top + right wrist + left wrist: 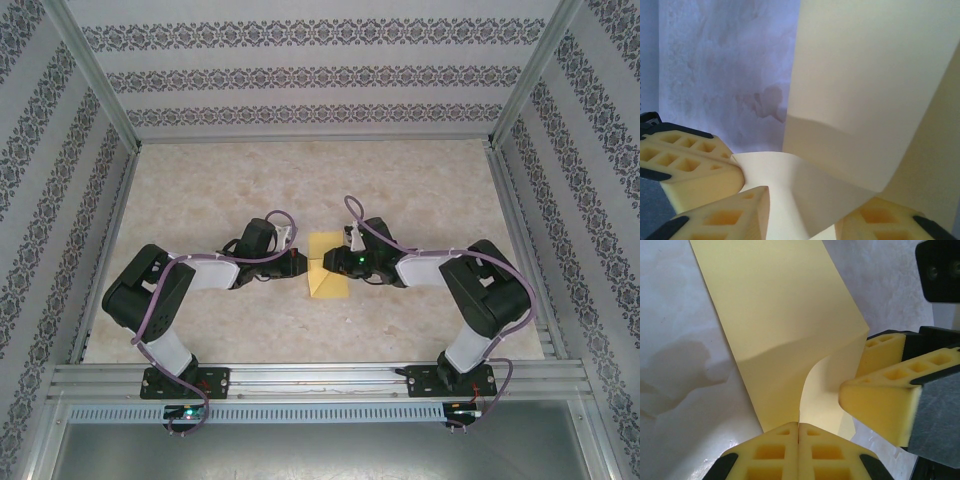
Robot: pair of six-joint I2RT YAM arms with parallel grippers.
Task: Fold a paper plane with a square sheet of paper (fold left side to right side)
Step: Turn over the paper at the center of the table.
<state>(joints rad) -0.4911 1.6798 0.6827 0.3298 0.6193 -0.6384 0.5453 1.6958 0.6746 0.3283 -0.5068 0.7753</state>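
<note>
The square sheet of paper (325, 270) lies in the middle of the table (420, 190) between the two grippers, with part of it lifted and curling over. The left gripper (300, 264) reaches in from the left, its fingers (777, 452) pressed together and pinching the raised edge of the sheet. The right gripper (346, 262) reaches in from the right, its fingers (725, 215) spread with the curled paper between them.

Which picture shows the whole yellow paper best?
The top external view: nearly the whole yellow paper fits in it. The left wrist view shows a curled part close up; the right wrist view, a lifted flap.
</note>
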